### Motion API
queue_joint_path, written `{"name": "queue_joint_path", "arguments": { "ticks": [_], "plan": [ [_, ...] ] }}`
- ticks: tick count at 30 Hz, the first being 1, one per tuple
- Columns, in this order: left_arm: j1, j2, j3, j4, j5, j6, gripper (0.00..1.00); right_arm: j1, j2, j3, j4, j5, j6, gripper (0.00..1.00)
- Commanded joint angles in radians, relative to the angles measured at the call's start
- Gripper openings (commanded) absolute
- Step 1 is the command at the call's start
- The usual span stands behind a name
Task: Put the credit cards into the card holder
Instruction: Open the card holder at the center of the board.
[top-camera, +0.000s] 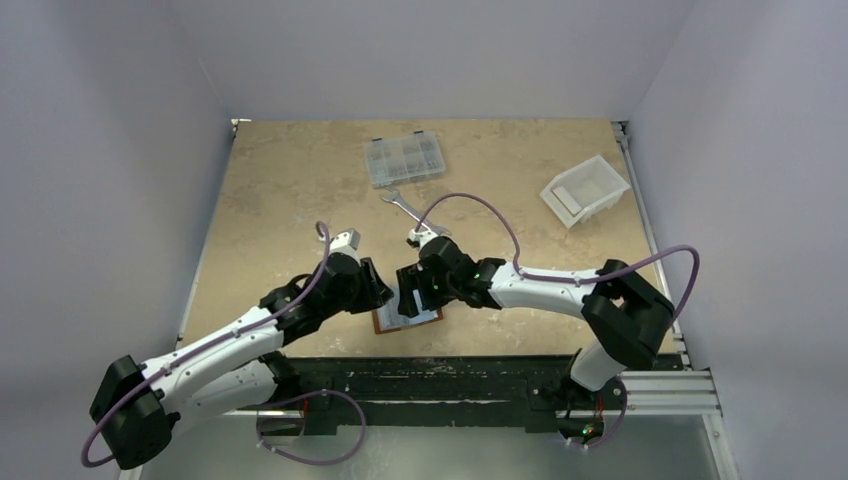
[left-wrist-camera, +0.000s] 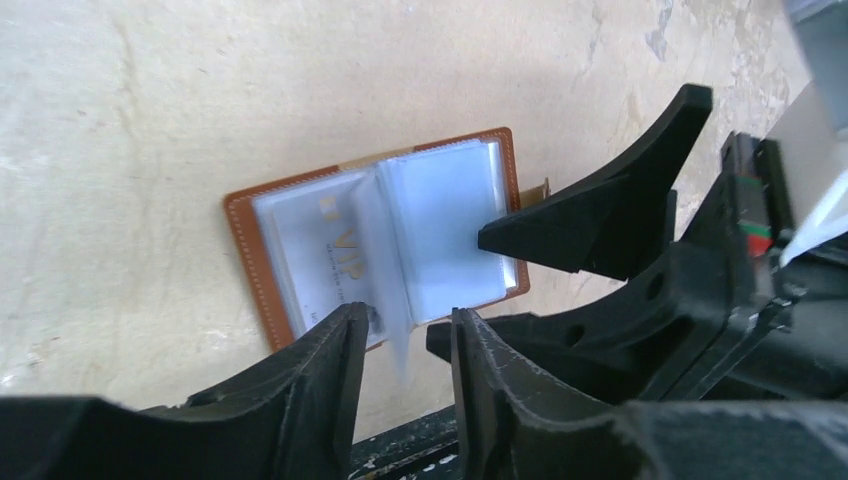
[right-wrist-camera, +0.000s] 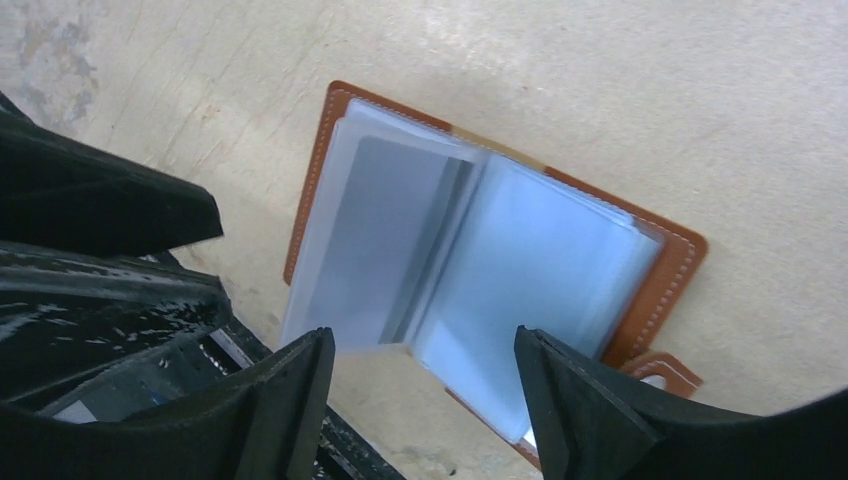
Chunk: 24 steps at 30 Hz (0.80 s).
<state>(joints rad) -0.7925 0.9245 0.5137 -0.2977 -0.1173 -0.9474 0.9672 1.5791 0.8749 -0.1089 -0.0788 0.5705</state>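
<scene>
The brown card holder (top-camera: 405, 319) lies open on the table near the front edge, its clear sleeves fanned out (left-wrist-camera: 245, 250) (right-wrist-camera: 670, 270). A pale card with gold "VIP" lettering (left-wrist-camera: 320, 250) sits in one sleeve; in the right wrist view a greyish card (right-wrist-camera: 385, 230) shows inside a sleeve. My left gripper (left-wrist-camera: 405, 315) (top-camera: 378, 287) is open at the holder's near edge, with one upright clear sleeve between its fingers, untouched. My right gripper (right-wrist-camera: 425, 340) (top-camera: 412, 290) is wide open over the holder from the other side, holding nothing. A loose white card shows in the white bin.
A clear compartment box (top-camera: 404, 160) and a silver wrench (top-camera: 408, 207) lie at the back centre. A white plastic bin (top-camera: 585, 190) sits at the back right. The black front rail (top-camera: 450, 375) runs just below the holder. The two grippers are very close together.
</scene>
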Motion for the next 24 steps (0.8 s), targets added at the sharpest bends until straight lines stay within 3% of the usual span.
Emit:
{"name": "queue_joint_path", "arguments": {
  "ticks": [1,5,8,10,15,19,24],
  "plan": [
    [0.002,-0.076,0.073,-0.120,-0.123,0.020,0.43,0.019,0.022,0.058,0.008,0.004,-0.039,0.77],
    [0.003,-0.114,0.097,-0.137,-0.153,0.026,0.47,-0.008,-0.037,0.016,0.047,-0.038,-0.017,0.83],
    [0.004,-0.078,0.089,-0.087,-0.110,0.039,0.47,-0.048,-0.086,-0.045,0.103,-0.124,0.008,0.75],
    [0.003,-0.027,0.074,-0.029,-0.059,0.041,0.42,-0.051,-0.083,-0.051,0.104,-0.125,0.003,0.67],
    [0.003,0.108,0.004,0.141,0.027,0.020,0.32,-0.098,-0.106,-0.106,0.161,-0.159,0.014,0.39],
    [0.003,0.152,-0.032,0.194,0.037,0.017,0.31,-0.175,-0.179,-0.180,0.205,-0.195,0.024,0.38],
    [0.003,0.175,-0.081,0.211,0.018,0.007,0.30,-0.184,-0.096,-0.161,0.205,-0.291,-0.022,0.32]
  ]
}}
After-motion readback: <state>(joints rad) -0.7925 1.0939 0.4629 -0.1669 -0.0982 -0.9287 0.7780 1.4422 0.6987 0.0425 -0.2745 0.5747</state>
